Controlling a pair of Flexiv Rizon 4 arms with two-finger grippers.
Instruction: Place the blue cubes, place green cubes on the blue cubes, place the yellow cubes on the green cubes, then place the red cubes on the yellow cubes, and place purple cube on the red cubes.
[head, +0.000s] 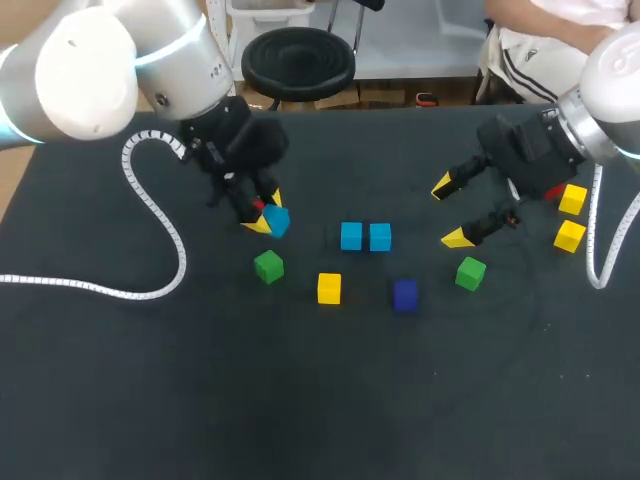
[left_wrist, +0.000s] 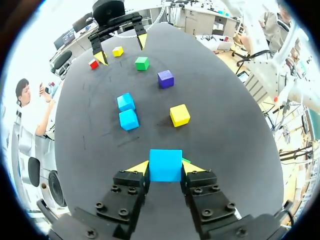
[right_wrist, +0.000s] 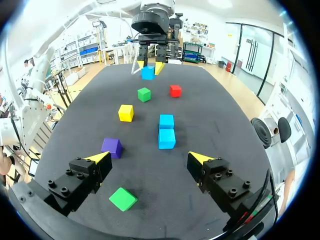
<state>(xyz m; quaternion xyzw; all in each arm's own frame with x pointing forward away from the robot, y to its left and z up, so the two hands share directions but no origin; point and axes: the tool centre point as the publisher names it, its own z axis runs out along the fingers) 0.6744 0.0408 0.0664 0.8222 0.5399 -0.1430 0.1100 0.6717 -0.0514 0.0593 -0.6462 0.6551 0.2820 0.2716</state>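
Left jaws clamped on a blue cube (left_wrist: 165, 165); right jaws apart. Risk: a misjudged set-down could knock the blue pair (left_wrist: 129, 120) askew.

**CUBE COUNT: ELEVEN ITEMS, FIVE COLOURS**

Blue: three. First blue cube (head: 351, 236) and second blue cube (head: 380, 237) sit side by side at centre. The third blue cube (head: 277, 221) lies to their left.

Green: two. Left green cube (head: 268, 266); right green cube (head: 470, 273).

Yellow: three. Centre yellow cube (head: 329, 288). At the right edge, far yellow cube (head: 573, 199) and near yellow cube (head: 570, 236).

Red: two. Left red cube (right_wrist: 175, 90); right red cube (left_wrist: 93, 64).

Purple: one. Purple cube (head: 405, 294), near centre.
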